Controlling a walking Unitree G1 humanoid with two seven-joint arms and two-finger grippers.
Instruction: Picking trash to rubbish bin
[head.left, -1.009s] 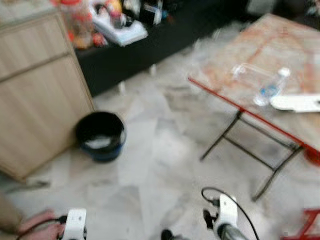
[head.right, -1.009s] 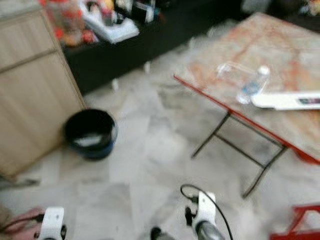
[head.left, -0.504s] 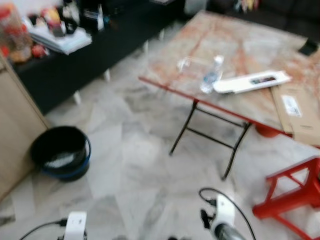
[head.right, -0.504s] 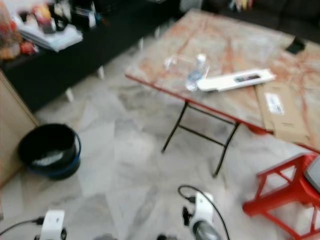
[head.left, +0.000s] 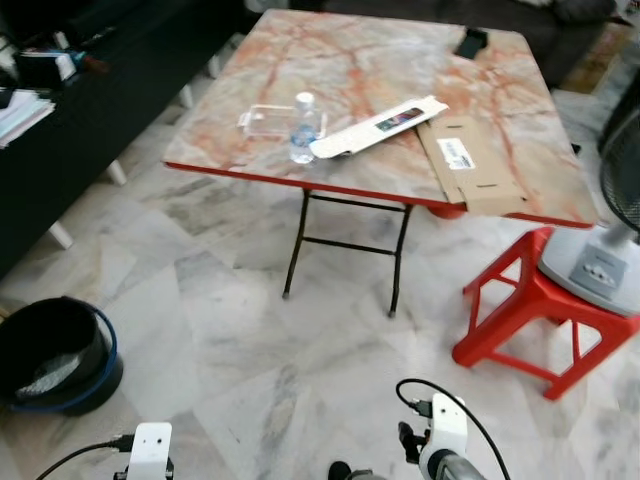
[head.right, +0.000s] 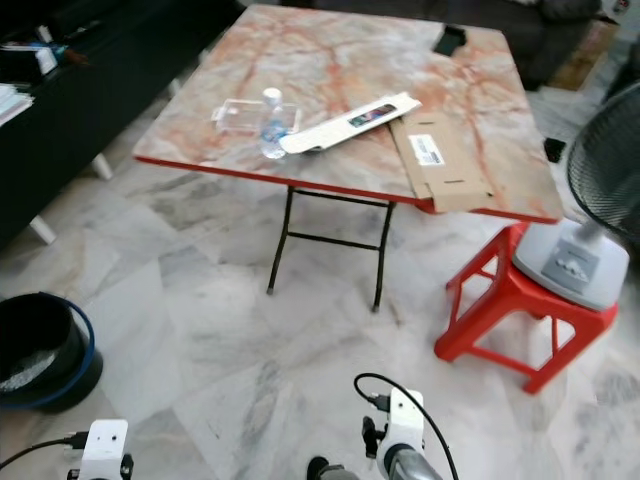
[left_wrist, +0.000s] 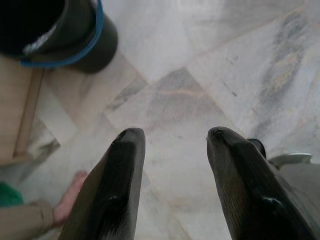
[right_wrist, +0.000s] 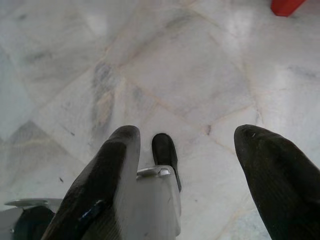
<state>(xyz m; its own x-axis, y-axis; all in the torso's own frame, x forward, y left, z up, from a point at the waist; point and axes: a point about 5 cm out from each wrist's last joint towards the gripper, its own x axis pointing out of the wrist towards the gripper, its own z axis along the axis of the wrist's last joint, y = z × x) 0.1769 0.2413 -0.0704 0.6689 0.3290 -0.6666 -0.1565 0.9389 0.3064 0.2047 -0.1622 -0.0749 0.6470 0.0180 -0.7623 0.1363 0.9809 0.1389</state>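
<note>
**Trash on the table, bin at the ready, both grippers empty**

Standing on the marble floor (head.left: 230, 330), the robot faces a folding table (head.left: 350, 70) at twelve o'clock, with nothing yet picked up. Going left to right: the black rubbish bin (head.left: 50, 355) with a blue rim sits on the floor at nine o'clock, something pale lying in its bottom. On the table stand a clear plastic tray (head.left: 265, 121) and, touching it, a small plastic bottle (head.left: 304, 128); next comes a long white box (head.left: 378, 126), then a flattened cardboard piece (head.left: 470, 165). A red stool (head.left: 530, 305) carrying a fan (head.left: 605, 200) stands at two o'clock.

The left gripper (left_wrist: 172, 165) hangs low with fingers spread apart, holding nothing; the right gripper (right_wrist: 182, 165) is likewise spread wide and empty. As I judge it, the approach, the grasp and the carry to the bin all remain.
</note>
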